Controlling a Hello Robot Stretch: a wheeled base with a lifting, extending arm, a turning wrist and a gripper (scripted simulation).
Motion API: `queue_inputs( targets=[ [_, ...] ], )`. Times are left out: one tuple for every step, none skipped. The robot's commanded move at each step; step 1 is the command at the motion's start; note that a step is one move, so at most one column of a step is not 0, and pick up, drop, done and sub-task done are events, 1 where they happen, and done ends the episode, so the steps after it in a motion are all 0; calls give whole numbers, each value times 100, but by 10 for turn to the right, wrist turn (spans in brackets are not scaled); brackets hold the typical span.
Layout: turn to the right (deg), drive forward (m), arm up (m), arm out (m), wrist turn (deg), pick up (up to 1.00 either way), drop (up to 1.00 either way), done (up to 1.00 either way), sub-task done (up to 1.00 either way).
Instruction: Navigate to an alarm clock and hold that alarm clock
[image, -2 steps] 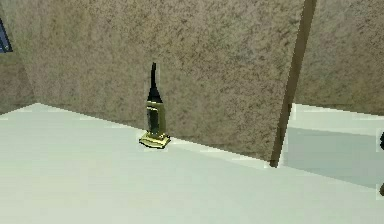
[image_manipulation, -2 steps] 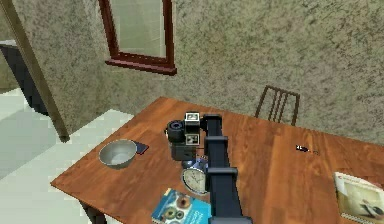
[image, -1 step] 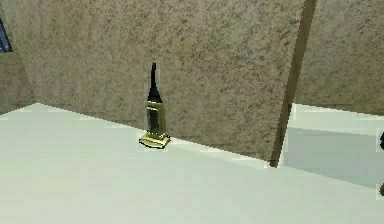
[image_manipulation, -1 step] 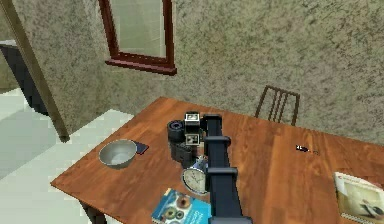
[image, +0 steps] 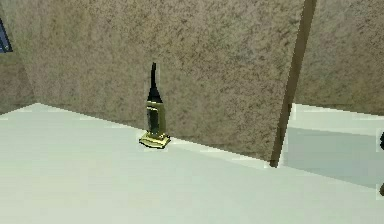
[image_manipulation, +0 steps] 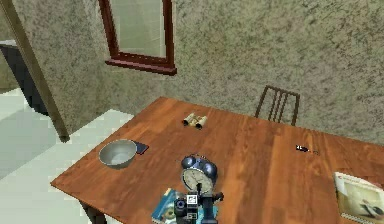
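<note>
Nearly at the bottom edge of the arm side view, the claw (image_manipulation: 190, 203) shows as a dark cluster with small white marked squares, low over the near part of the wooden desk (image_manipulation: 260, 165). The alarm clock (image_manipulation: 197, 172), dark blue with a round pale face, stands upright on the desk at the claw's twelve o'clock. It is either just beside the claw or touching it, and I cannot tell which. Because the clock stands on the desk right at the claw's far end, I also cannot tell whether the claw grips anything. A teal flat thing (image_manipulation: 164, 210) lies at the claw's nine o'clock, near the desk's front edge. From the alarm clock, a grey bowl (image_manipulation: 118, 153) sits at ten o'clock near the desk's corner, with a small dark flat thing (image_manipulation: 141, 148) just beside its rim. A small pale pair of binoculars lies at twelve o'clock, well apart from the clock. A tiny dark thing (image_manipulation: 303, 148) lies at two o'clock, and a printed paper (image_manipulation: 358, 195) at four o'clock. A dark chair (image_manipulation: 277, 103) stands at the desk's far side before the speckled wall (image_manipulation: 260, 50), where a wood-framed pane (image_manipulation: 138, 30) hangs at eleven o'clock. In the forward view an upright vacuum cleaner (image: 154, 115) stands on the pale floor (image: 80, 170) against a wall, with a brown post (image: 290, 90) at its three o'clock.
</note>
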Motion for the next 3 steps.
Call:
queue_inputs(
  targets=[
    [0,0,0,0,0,100,0,0,0],
    [0,0,10,0,0,0,0,0,0],
    [0,0,0,0,0,0,0,100,0]
  ],
)
